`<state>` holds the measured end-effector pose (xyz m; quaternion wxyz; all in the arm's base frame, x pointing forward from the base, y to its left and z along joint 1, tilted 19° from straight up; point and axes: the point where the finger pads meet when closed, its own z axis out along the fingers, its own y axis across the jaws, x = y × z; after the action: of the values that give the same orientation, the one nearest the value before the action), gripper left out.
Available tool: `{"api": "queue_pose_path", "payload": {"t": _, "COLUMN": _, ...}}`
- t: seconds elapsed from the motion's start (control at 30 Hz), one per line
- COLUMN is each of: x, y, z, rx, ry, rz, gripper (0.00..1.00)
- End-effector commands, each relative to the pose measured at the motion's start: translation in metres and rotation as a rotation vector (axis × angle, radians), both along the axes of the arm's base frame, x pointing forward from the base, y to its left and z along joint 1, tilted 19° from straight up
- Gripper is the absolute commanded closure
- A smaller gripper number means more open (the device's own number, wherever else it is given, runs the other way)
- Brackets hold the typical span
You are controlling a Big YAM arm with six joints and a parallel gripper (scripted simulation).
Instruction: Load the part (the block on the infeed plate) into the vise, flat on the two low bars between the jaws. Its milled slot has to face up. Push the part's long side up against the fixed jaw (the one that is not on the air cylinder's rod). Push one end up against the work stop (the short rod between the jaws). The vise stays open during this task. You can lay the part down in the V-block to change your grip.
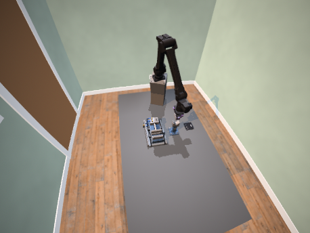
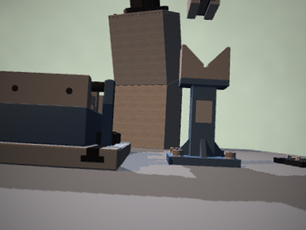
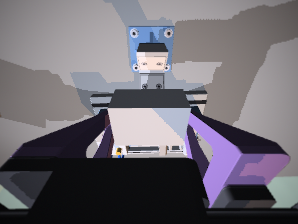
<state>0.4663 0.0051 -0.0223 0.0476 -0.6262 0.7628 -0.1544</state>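
Held up at the upper right of the exterior frame, the pale, slotted rectangular block [image 1: 176, 124] [image 2: 214, 8] [image 3: 149, 127] sits clamped in the purple-fingered claw [image 1: 176, 121] [image 2: 203, 0] [image 3: 149, 112], probably stiff, smooth and best gripped mid-length across opposite flats.

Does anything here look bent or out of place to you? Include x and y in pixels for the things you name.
The box-shaped pedestal [image 1: 158, 93] [image 2: 138, 116] under the arm does: from the side it looks kinked, its upper half leaning left. From above it looks straight, so I can't tell whether it's really bent. The V-block stand [image 1: 174, 132] [image 2: 201, 131] [image 3: 133, 46] looks upright.
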Motion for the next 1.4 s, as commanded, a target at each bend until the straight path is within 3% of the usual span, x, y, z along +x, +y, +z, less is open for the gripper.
{"api": "queue_pose_path", "payload": {"t": 0.0, "x": 0.016, "y": 0.006, "z": 0.023, "rx": 0.0, "ry": -0.054, "rz": 0.005, "gripper": 1.0}}
{"api": "queue_pose_path", "payload": {"t": 0.33, "x": 0.019, "y": 0.009, "z": 0.026, "rx": -0.018, "ry": -0.054, "rz": -0.004, "gripper": 1.0}}
{"api": "queue_pose_path", "payload": {"t": 0.53, "x": 0.014, "y": 0.008, "z": 0.009, "rx": -0.048, "ry": -0.014, "rz": -0.012, "gripper": 1.0}}
{"api": "queue_pose_path", "payload": {"t": 0.67, "x": 0.014, "y": 0.008, "z": 0.011, "rx": -0.059, "ry": -0.016, "rz": -0.016, "gripper": 1.0}}
{"api": "queue_pose_path", "payload": {"t": 0.7, "x": 0.014, "y": 0.009, "z": 0.022, "rx": -0.062, "ry": -0.036, "rz": -0.018, "gripper": 1.0}}
{"api": "queue_pose_path", "payload": {"t": 0.87, "x": 0.014, "y": 0.009, "z": 0.008, "rx": -0.1, "ry": -0.002, "rz": -0.028, "gripper": 1.0}}
{"api": "queue_pose_path", "payload": {"t": 1.0, "x": 0.017, "y": 0.009, "z": 0.018, "rx": -0.129, "ry": -0.019, "rz": -0.04, "gripper": 1.0}}
{"api": "queue_pose_path", "payload": {"t": 1.07, "x": 0.013, "y": 0.009, "z": 0.007, "rx": -0.15, "ry": 0.007, "rz": -0.044, "gripper": 1.0}}
{"api": "queue_pose_path", "payload": {"t": 1.23, "x": 0.013, "y": 0.009, "z": 0.007, "rx": -0.179, "ry": 0.011, "rz": -0.053, "gripper": 1.0}}
{"api": "queue_pose_path", "payload": {"t": 1.27, "x": 0.016, "y": 0.01, "z": 0.023, "rx": -0.182, "ry": -0.02, "rz": -0.06, "gripper": 1.0}}
{"api": "queue_pose_path", "payload": {"t": 1.3, "x": 0.019, "y": 0.01, "z": 0.025, "rx": -0.191, "ry": -0.024, "rz": -0.064, "gripper": 1.0}}
{"api": "queue_pose_path", "payload": {"t": 1.37, "x": 0.014, "y": 0.01, "z": 0.011, "rx": -0.218, "ry": 0.01, "rz": -0.067, "gripper": 1.0}}
